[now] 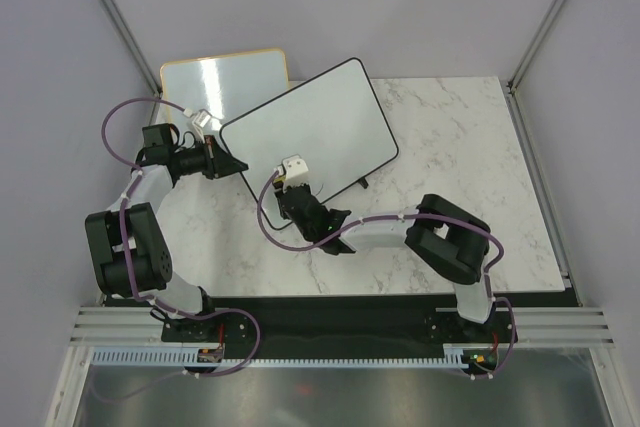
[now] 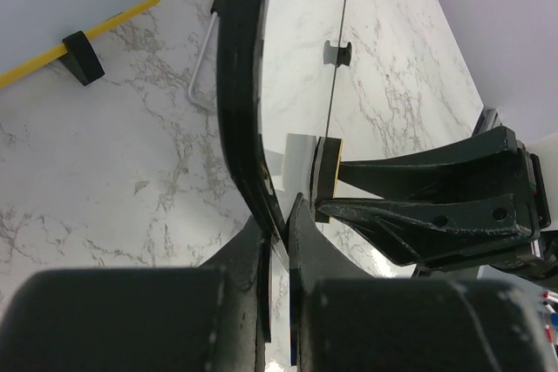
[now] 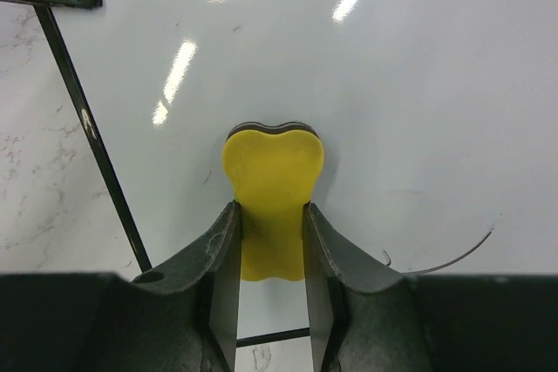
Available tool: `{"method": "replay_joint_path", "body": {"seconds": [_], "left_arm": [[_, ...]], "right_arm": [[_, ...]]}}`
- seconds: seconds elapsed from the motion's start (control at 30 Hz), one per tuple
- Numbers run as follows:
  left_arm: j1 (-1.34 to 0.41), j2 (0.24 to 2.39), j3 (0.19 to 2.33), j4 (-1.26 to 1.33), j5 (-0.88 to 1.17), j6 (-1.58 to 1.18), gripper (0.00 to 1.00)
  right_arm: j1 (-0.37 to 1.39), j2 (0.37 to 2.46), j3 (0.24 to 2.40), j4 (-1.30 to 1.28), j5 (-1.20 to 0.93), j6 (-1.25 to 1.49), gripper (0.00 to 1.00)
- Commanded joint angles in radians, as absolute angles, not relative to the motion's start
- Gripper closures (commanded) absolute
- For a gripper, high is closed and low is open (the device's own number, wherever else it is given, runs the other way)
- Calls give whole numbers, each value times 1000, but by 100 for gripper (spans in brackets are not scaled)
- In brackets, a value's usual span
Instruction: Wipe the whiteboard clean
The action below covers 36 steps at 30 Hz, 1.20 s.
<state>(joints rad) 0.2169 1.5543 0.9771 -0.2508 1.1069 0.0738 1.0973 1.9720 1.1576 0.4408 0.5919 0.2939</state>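
Observation:
The whiteboard (image 1: 320, 122), white with a thin black frame, lies tilted in the middle of the table. Its face looks clean in the top view. My left gripper (image 1: 236, 164) is shut on the board's left edge; in the left wrist view the black frame (image 2: 244, 111) runs between its fingertips (image 2: 283, 215). My right gripper (image 1: 291, 190) is shut on a yellow eraser (image 3: 272, 189) and presses it flat on the board's face (image 3: 418, 84) near the front left corner. A thin dark curved mark (image 3: 458, 253) shows to the eraser's right.
A smaller orange-framed whiteboard (image 1: 225, 75) lies at the back left, partly under the large board's corner; it also shows in the left wrist view (image 2: 87, 6). Bare marble table (image 1: 470, 167) lies to the right. Grey walls close in the back and sides.

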Motion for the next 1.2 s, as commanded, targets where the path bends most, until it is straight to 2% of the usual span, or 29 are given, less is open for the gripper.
{"method": "replay_joint_path", "body": {"seconds": [0.0,0.27,0.67,0.87,1.0,1.17], "left_arm": [[192,1513,1006,-176,1058,267,98],[192,1516,1009,-175,1058,267,98],[192,1511,1006,-179,1058,273,98],[192,1522,1012,-178,1066,267,98],[192,1523,1012,-178,1065,264,98],[189,1520,1008,-178,1066,265,98]], "right_arm": [[1057,2028,1094,308,502,380,100],[916,1875,878,308,600,457,100],[787,1871,908,350,615,402,100],[900,1925,1000,382,598,233,100],[1020,1968,1060,431,487,157,100],[1049,2016,1215,402,466,111,100]]}}
